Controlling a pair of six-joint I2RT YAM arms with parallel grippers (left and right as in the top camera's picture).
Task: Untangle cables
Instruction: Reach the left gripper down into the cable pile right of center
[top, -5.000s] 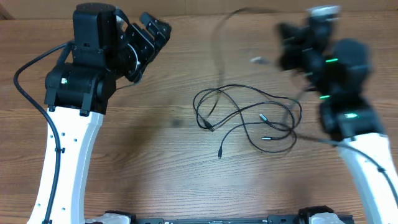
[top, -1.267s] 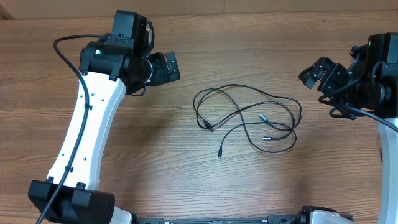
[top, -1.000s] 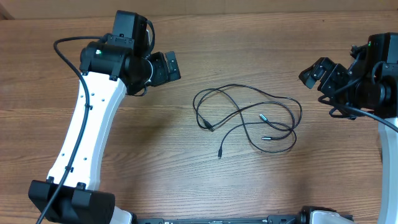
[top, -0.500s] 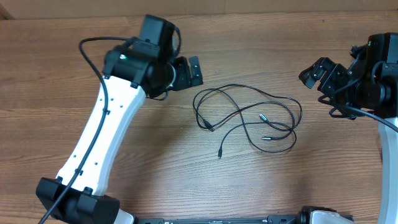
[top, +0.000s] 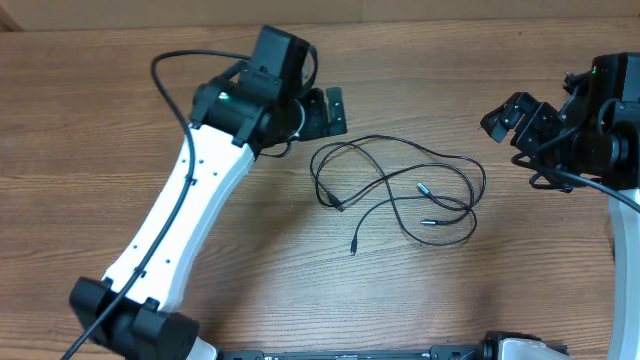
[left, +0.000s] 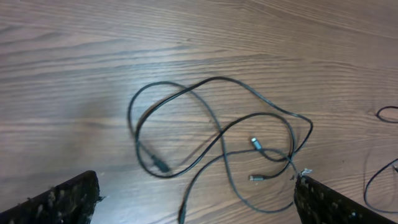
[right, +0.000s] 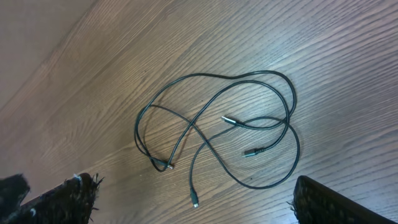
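Nearest us, one plug end of the cables points toward the near edge. The tangle lies mid-table, its long axis running left to right, loops overlapping. Just beyond its far-left loop hangs the left gripper, jaws spread wide, holding nothing. At far right, the right gripper gapes equally wide and empty, well apart from the cords. Open wood surrounds the tangle on every side.

looped cables, wood table
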